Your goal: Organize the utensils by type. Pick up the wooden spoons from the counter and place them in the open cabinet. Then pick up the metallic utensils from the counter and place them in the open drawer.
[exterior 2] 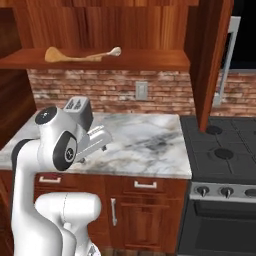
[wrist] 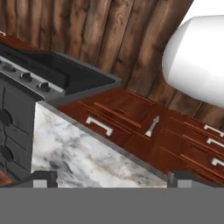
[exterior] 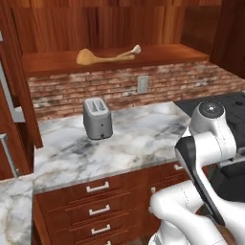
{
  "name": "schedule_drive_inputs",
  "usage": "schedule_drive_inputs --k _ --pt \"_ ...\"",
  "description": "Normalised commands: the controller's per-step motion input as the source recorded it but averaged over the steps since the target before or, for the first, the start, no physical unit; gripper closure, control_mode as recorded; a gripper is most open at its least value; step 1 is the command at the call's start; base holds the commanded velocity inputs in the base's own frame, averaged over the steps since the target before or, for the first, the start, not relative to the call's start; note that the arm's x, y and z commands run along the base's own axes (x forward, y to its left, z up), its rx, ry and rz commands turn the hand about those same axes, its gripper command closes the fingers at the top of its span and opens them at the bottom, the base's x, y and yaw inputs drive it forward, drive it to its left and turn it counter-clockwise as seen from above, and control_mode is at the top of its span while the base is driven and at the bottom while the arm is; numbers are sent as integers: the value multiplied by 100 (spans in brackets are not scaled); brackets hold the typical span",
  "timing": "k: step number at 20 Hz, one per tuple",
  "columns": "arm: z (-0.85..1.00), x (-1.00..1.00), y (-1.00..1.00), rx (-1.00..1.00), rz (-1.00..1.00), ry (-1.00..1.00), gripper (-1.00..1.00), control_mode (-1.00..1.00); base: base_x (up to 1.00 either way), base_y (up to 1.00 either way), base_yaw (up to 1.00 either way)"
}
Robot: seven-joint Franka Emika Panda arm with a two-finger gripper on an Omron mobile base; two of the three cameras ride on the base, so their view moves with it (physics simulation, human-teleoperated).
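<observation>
While looking down along the hand, catching the pincer [wrist: 111, 178] first: jaws spread as wide as they go, dark tips far apart at the bottom edge, gripping nothing, touching nothing. Hovering above the counter [wrist: 87, 153], veined marble between the tips, its edge cutting across from 9 towards 4 o'clock. Past that edge, picking out reddish drawer fronts [wrist: 131, 113] with silver handles, and at 9 o'clock the dark stove [wrist: 26, 78] with its row of knobs.

Switching to the left base view: white arm [exterior: 208, 139] folded up at 4 o'clock, and mid-counter a grey toaster [exterior: 98, 118], seen whole, slots up. Over in the right base view, losing the toaster's lower part behind the arm, but gaining the stove's burners and front knobs at 3 o'clock. Behind the toaster, noting a brick wall [exterior: 191, 81] with a pale outlet [exterior: 142, 84].

Farthest back and highest, finding both spoons up on the shelf of the open cabinet [exterior: 162, 55]. Larger wooden spoon [exterior: 87, 57] lying flat, long axis along the shelf front, round bowl at the 9 o'clock end, handle running towards 3. Smaller wooden spoon [exterior: 136, 49] reversed: pale bowl at the 3 o'clock end, handle slanting back towards 8, meeting the larger one's handle tip. Cannot tell whether resting on it or just beside it.
</observation>
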Motion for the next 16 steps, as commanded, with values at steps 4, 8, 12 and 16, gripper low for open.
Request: schedule_drive_inputs --k 4,8,12,16 --pt "0 0 0 0 0 0 -100 100 -64 -51 23" --pt "0 0 0 0 0 0 -100 100 -74 -28 31" --pt "0 0 0 0 0 0 -100 100 -77 0 39" --pt "0 0 0 0 0 0 -100 100 -77 0 43"
